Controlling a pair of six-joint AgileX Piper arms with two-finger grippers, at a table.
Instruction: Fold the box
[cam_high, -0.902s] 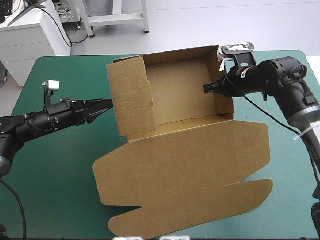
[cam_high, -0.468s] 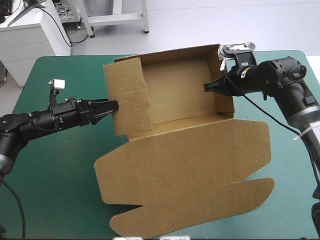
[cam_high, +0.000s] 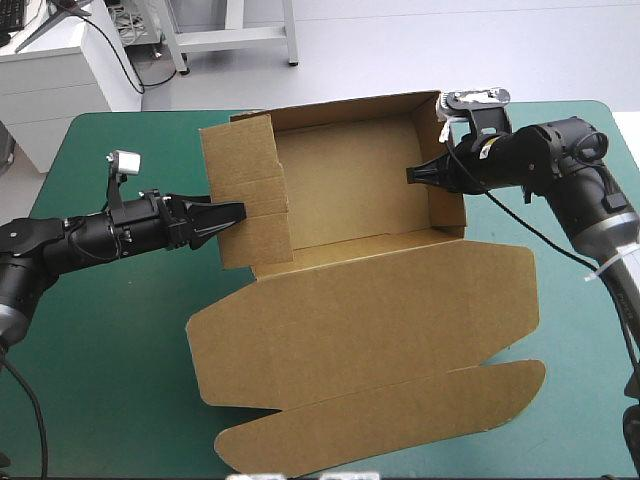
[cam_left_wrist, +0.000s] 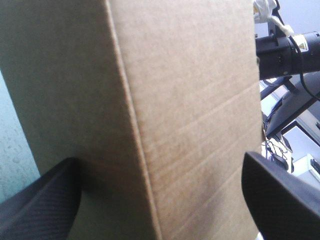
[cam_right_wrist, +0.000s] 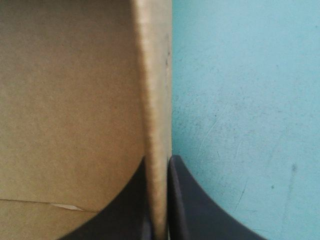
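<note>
Walls of the box (cam_high: 350, 190) are raised at upper centre; right tool (cam_high: 410, 176) is clenched on it, left tool (cam_high: 238, 211) released; left flap (cam_high: 250, 190) is not yet tucked.

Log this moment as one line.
box: tray open, lid flat | left gripper: open, at left wall | right gripper: shut on right wall

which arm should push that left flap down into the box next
Left. The left gripper is open with its fingers either side of the flap, which stands up at the left of the box. The right gripper is shut on the opposite wall, probably steadying it.
</note>
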